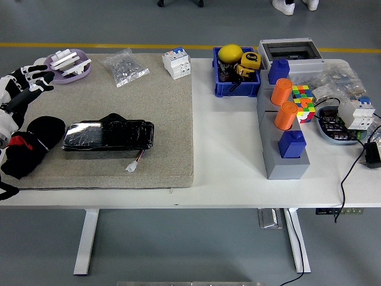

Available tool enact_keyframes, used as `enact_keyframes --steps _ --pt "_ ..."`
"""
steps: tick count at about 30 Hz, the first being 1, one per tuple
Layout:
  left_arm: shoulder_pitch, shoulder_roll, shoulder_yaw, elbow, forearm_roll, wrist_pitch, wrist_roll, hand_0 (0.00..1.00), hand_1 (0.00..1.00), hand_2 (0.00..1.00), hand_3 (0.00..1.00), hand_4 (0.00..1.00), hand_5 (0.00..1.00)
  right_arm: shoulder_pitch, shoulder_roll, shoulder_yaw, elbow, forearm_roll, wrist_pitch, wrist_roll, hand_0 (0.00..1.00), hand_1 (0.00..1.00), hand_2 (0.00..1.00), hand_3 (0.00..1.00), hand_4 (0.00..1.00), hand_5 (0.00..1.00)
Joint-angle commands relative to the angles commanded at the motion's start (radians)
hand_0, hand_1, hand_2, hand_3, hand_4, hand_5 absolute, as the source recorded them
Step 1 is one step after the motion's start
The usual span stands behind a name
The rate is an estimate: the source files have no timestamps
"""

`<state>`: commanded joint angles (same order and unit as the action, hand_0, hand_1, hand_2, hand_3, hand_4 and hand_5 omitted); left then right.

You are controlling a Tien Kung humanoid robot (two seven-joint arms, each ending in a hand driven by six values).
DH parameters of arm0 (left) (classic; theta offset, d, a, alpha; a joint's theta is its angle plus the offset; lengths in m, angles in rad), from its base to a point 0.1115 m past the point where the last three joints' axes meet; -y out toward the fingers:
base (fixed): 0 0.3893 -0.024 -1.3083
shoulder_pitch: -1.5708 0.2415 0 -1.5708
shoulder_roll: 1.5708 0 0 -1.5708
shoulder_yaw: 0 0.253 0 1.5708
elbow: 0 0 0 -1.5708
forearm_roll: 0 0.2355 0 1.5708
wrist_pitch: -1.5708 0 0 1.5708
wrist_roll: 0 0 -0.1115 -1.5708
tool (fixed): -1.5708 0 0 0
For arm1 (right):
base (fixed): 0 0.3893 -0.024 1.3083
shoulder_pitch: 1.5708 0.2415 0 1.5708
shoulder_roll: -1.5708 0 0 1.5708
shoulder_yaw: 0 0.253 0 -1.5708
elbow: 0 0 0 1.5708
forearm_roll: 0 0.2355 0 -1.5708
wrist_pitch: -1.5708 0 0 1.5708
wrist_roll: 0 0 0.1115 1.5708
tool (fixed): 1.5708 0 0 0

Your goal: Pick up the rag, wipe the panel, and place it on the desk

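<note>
Near edge of the white table (226,185), left side: a beige mat (161,119) covers that half. At the mat's left end lies the rag (33,146), a black bundle with a bit of red showing, lying on the mat just left of the panel and touching or nearly touching it. The panel (109,135) is a long black glossy block, flat on the mat, with a small white connector (132,166) on thin wires at its near right corner. Left hand (24,83) comes in at the left edge, beyond the rag, fingers spread and holding nothing; not on the rag. Right hand only partly visible, at the lower left edge. Right half, mid-depth: grey block stand (283,158) carrying two orange cylinders (284,104) and blue blocks (292,143), a coloured cube (302,101) beside it. Farther back: purple dish (71,64), bag of small parts (125,67), white breaker (177,62), blue bin (236,80) with a yellow object and tape measure, grey box (290,52).
</note>
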<state>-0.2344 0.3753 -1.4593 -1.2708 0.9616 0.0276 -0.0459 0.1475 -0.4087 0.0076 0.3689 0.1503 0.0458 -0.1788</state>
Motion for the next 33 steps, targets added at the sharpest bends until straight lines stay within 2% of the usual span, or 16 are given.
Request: enact_keyframes --steps 16,33 --pt "0.013 0.015 0.008 -0.005 0.006 0.000 0.007 0.651 0.704 0.647 0.602 0.901 0.310 -0.015 0.007 0.032 0.002 -0.001 0.000 0.005 0.770 0.691 0.711 0.679 0.998 0.524" --pt "0.001 0.023 0.010 0.006 0.007 0.000 0.008 0.660 0.706 0.651 0.603 0.904 0.316 -0.014 0.011 0.047 0.004 0.001 -0.001 0.006 0.771 0.691 0.711 0.679 0.998 0.523"
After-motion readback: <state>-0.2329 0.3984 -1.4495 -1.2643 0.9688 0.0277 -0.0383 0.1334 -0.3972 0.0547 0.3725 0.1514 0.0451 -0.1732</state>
